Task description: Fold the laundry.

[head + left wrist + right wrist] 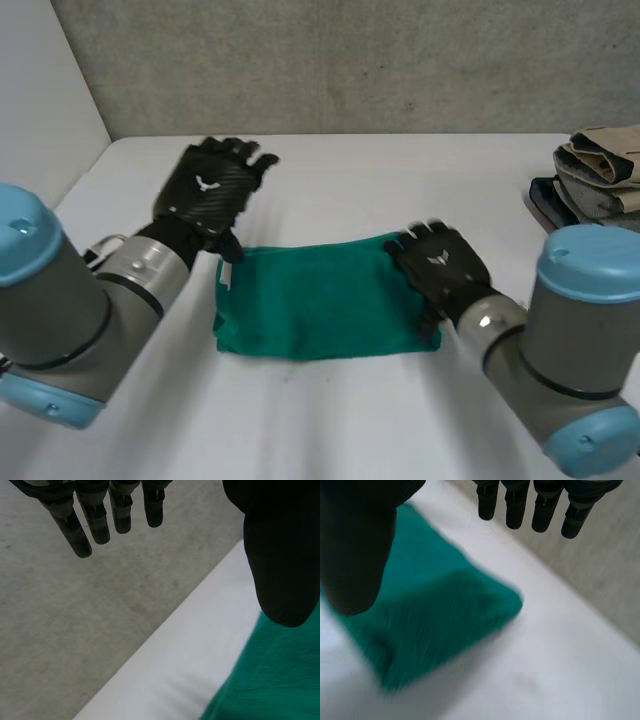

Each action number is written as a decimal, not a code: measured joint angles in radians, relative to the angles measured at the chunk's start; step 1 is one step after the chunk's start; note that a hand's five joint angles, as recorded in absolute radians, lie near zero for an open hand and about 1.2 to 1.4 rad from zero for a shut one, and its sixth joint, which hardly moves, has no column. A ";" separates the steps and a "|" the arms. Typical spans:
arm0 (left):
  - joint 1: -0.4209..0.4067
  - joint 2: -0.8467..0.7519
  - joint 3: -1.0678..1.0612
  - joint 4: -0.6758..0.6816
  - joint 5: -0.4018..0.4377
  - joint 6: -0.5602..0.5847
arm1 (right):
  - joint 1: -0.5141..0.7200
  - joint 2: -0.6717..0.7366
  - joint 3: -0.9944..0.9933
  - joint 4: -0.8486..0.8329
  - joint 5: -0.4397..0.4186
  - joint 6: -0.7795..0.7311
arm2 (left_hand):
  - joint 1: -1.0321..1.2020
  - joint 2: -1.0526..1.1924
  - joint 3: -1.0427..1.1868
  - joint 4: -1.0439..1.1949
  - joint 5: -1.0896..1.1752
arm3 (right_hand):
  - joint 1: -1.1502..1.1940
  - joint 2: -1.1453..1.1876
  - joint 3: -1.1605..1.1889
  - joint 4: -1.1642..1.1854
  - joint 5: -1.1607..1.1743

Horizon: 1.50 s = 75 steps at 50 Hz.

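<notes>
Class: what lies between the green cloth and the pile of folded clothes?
Only bare white table, as the head view shows; the green cloth and pile of folded clothes lie apart.

text: none legible | sign: white emblem point(208, 183) on back of left hand point(196, 205) | same on right hand point(448, 278)

- The cloth point(310, 305) lies about the middle of the counter point(400, 180), its long sides running along with the far edge.
- The left hand point(208, 190) is at the cloth's far left corner. Its palm is over bare counter just behind that corner, its thumb over the cloth's margin, and its fingers point toward the far edge.
- The right hand point(440, 268) is over the cloth's right end, at its far right corner.
- A stack of clothes point(600, 170) sits at the counter's right edge, near the far right corner — well apart from the cloth.
- A wall point(350, 60) stands behind the far edge.
</notes>
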 measured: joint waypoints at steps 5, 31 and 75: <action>-0.025 -0.026 0.008 -0.001 -0.003 0.001 | -0.057 0.042 0.038 0.023 -0.020 -0.010 | 0.000 0.000 0.000 0.000 0.000 | 0.422 0.421 0.416 0.412 0.408; 0.056 0.098 -0.056 -0.004 -0.008 -0.013 | 0.292 0.139 -0.241 -0.158 -0.207 -0.059 | 0.000 0.000 0.000 0.000 0.000 | 0.905 0.970 0.979 0.987 0.970; 0.086 0.099 -0.096 -0.001 0.000 -0.078 | -0.267 0.112 0.004 -0.136 -0.236 -0.049 | 0.000 0.000 0.000 0.000 0.000 | 0.885 0.967 0.978 0.986 0.940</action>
